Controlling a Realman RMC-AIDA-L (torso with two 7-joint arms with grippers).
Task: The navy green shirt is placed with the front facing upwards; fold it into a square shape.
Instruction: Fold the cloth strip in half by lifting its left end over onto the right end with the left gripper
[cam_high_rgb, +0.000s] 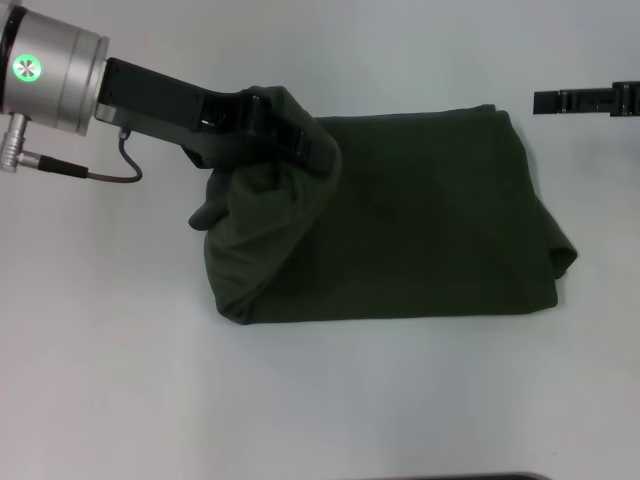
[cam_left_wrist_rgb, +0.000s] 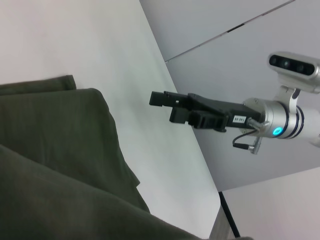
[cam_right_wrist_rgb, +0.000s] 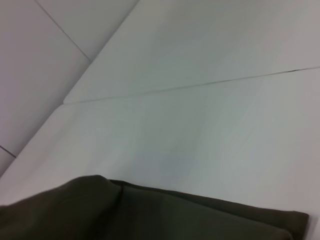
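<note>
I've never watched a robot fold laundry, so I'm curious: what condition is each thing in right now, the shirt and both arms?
navy green shirt: already folded into a rough block on the table, its left end lifted and bunched.
left gripper: over the shirt's left far corner, fingers shut on the raised cloth.
right gripper: off the shirt, beyond its far right corner, holding nothing.
white table: bears the shirt.

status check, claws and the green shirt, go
Left claw shut on navy green shirt, lifting its left edge. Right claw off the shirt, far right side. Shirt partly folded on white table. Nothing in the way.
</note>
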